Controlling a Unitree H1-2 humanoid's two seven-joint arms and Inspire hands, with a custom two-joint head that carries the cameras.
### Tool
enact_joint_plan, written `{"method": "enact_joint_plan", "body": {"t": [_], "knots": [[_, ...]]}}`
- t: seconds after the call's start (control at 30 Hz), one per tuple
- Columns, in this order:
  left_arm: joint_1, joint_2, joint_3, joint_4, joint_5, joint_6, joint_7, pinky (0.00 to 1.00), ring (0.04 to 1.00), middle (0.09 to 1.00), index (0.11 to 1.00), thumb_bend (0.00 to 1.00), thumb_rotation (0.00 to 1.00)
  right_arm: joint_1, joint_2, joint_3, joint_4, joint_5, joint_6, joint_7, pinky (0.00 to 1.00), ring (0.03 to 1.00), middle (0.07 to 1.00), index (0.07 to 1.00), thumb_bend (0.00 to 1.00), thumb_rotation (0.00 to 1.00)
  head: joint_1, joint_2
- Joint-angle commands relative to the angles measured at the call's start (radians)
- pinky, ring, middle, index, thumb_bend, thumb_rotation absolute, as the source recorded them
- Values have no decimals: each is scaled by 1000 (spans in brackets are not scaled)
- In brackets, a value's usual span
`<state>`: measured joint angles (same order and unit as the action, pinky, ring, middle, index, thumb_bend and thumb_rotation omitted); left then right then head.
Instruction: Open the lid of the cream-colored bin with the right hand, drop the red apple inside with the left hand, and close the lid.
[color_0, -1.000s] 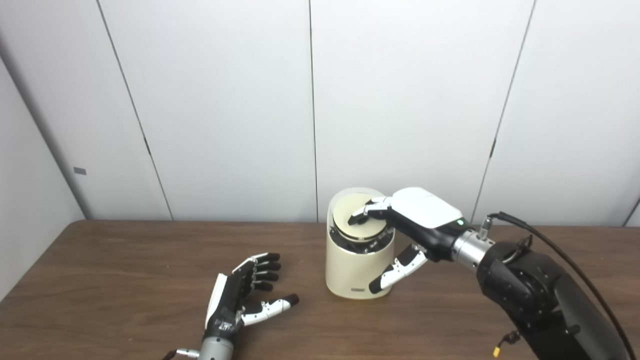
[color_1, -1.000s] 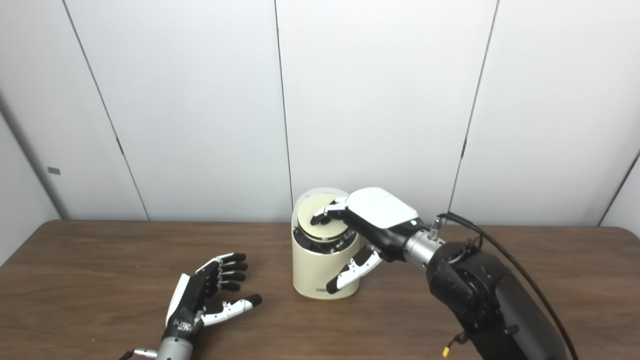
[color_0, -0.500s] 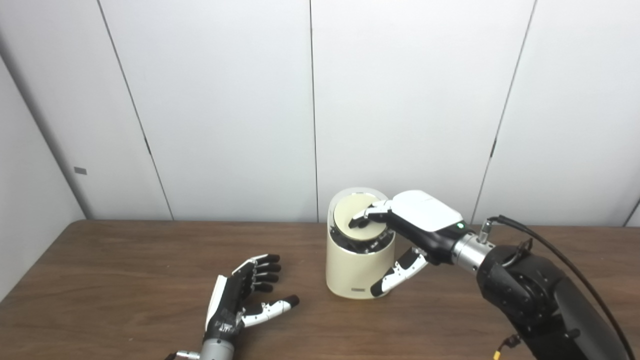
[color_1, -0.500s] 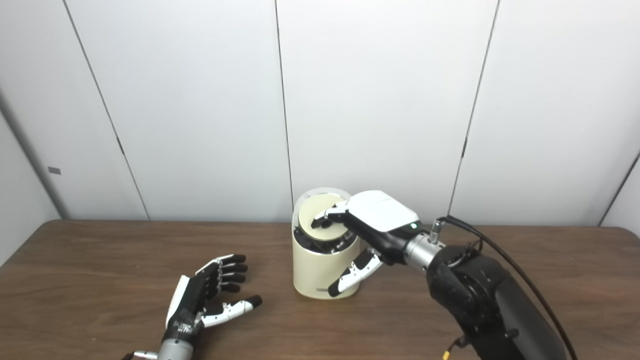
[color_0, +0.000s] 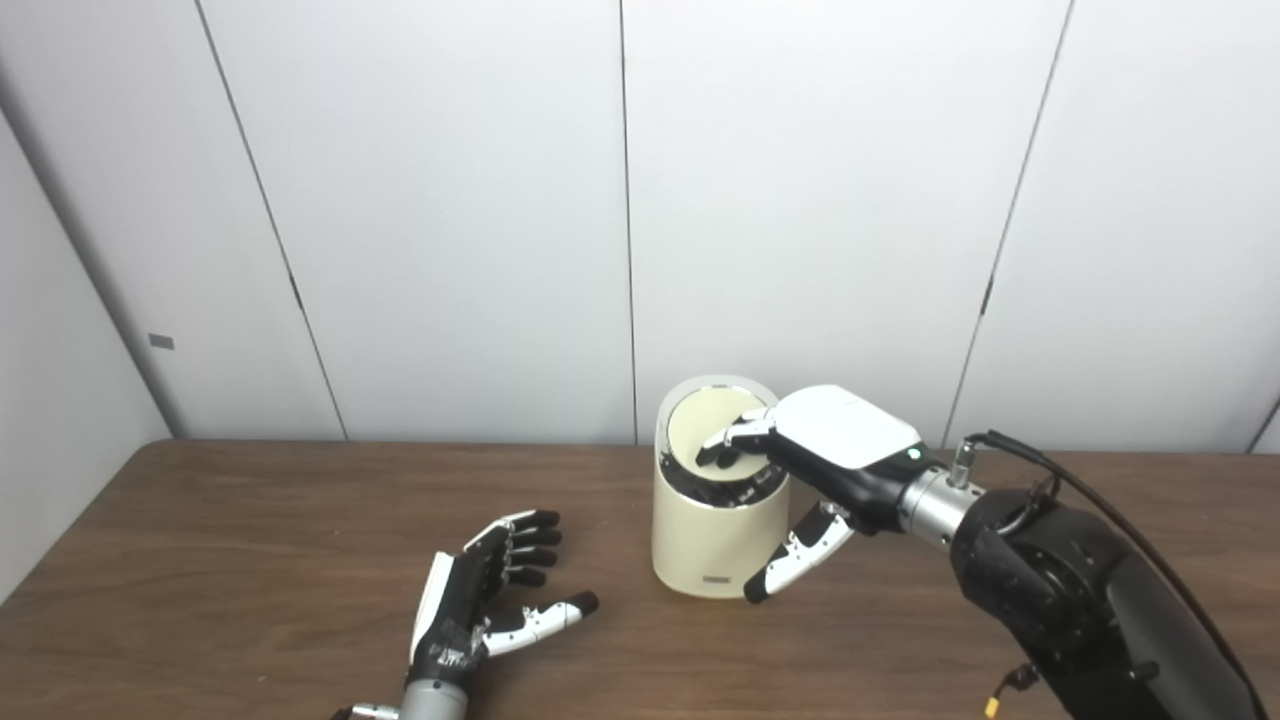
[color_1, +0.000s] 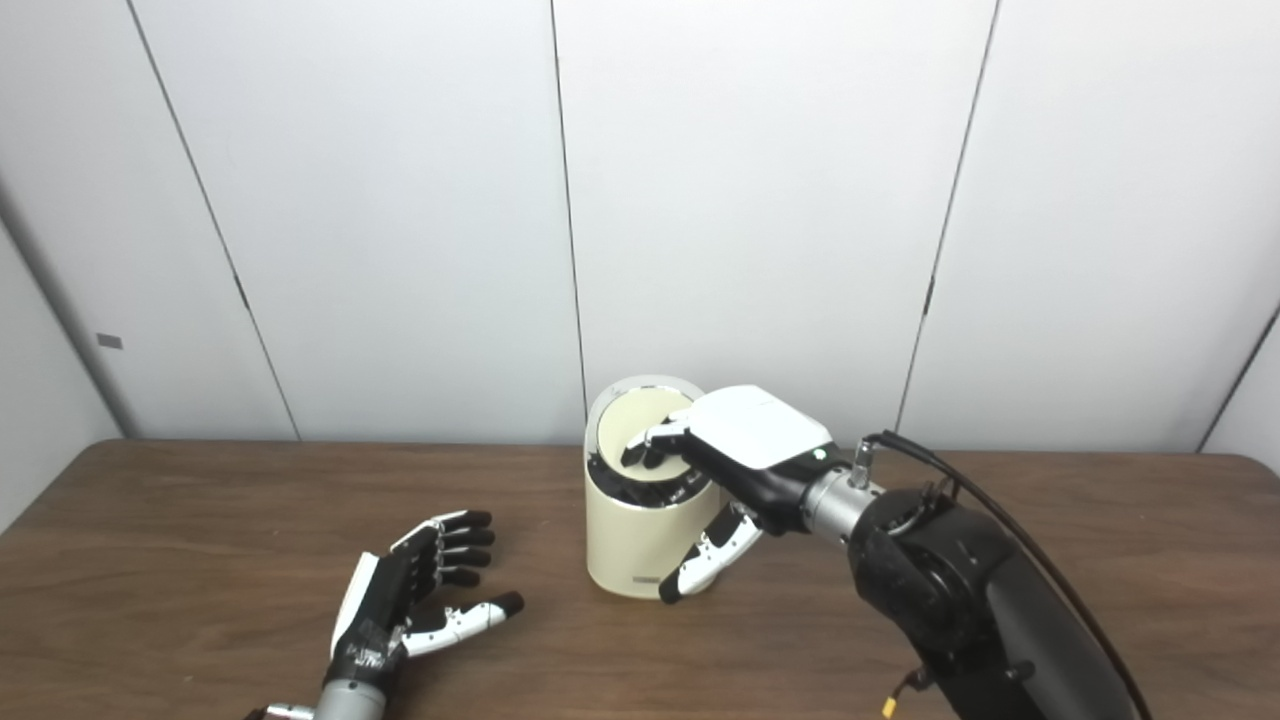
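Observation:
The cream-colored bin stands upright on the brown table, right of centre. Its round swing lid is tipped steeply, the near edge pushed down into the dark opening. My right hand reaches over the bin from the right. Its fingertips press on the lid, and the thumb hangs apart beside the bin's right wall, holding nothing. My left hand hovers over the table left of the bin, palm up, open and empty. No red apple shows in either view.
A white panelled wall rises just behind the table's back edge. A black cable loops over my right forearm. The bin also appears in the right eye view, a hand's width from my left hand.
My right hand has sunk a little and pushed the lid's near edge deeper, so the lid tilts more steeply. The left hand has stayed where it was.

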<state>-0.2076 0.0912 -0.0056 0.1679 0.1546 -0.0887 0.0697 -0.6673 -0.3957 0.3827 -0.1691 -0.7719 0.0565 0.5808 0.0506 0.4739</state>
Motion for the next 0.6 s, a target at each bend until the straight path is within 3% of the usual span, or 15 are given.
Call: {"method": "enact_joint_plan", "body": {"t": [0.0, 0.13, 0.3, 0.57], "knots": [[0, 2, -1, -24, 5, 11, -2, 619, 685, 718, 742, 786, 63, -23, -23, 11, -11, -5, 11, 52, 841, 866, 739, 777, 787, 399, 1, 0], [3, 1, -2, -34, 4, 16, -4, 613, 681, 715, 744, 783, 63, -27, -34, 22, -17, -14, -1, 66, 831, 862, 739, 770, 793, 397, 8, 8], [4, 1, -4, -42, 9, 20, -3, 618, 682, 715, 744, 780, 71, -39, -41, 37, -16, -16, 8, 93, 701, 835, 726, 749, 796, 375, 12, 13], [6, 5, -4, -54, 8, 32, -3, 618, 681, 711, 739, 779, 57, -54, -43, 68, -23, -59, 41, 170, 712, 844, 735, 744, 805, 379, 13, 18]]}}
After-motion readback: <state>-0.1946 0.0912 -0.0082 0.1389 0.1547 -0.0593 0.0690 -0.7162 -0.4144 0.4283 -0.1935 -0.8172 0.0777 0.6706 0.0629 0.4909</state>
